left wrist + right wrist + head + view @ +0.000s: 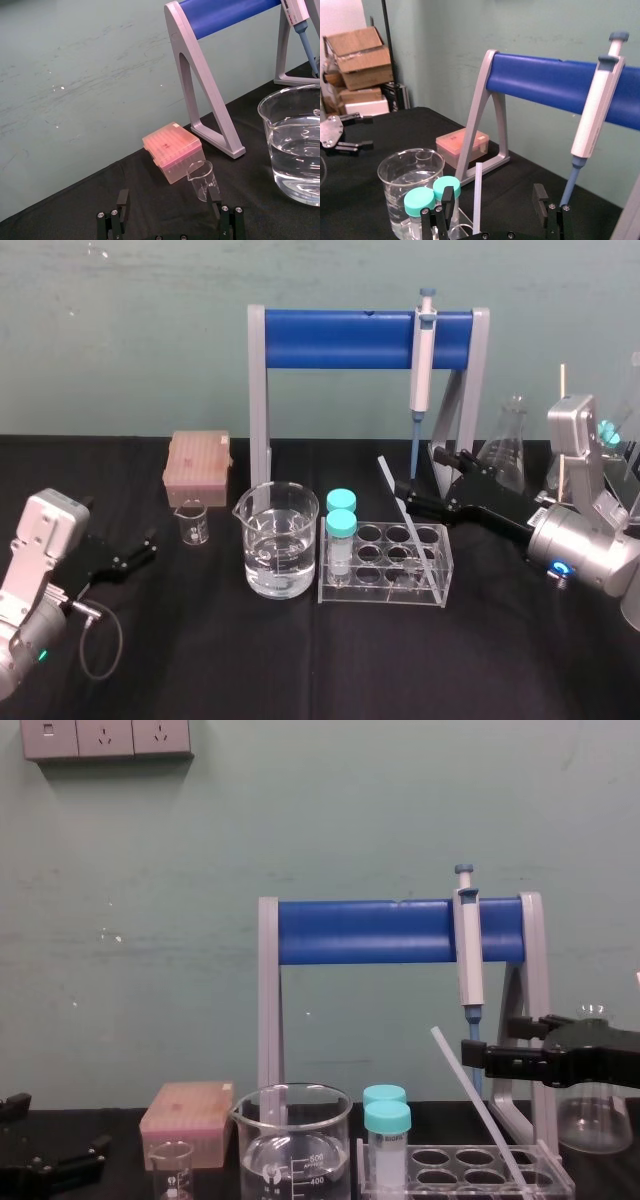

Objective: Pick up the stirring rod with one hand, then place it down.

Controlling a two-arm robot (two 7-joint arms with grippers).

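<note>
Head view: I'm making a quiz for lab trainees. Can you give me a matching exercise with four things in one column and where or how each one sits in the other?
Column one:
1. rod
2. pipette
3. right claw
4. left claw

Column two:
A. open, idle at the table's left
B. leaning in the rack
C. open, both fingers to the right of the rod
D. hanging on the blue stand

Pairs: 1-B, 2-D, 3-C, 4-A
</note>
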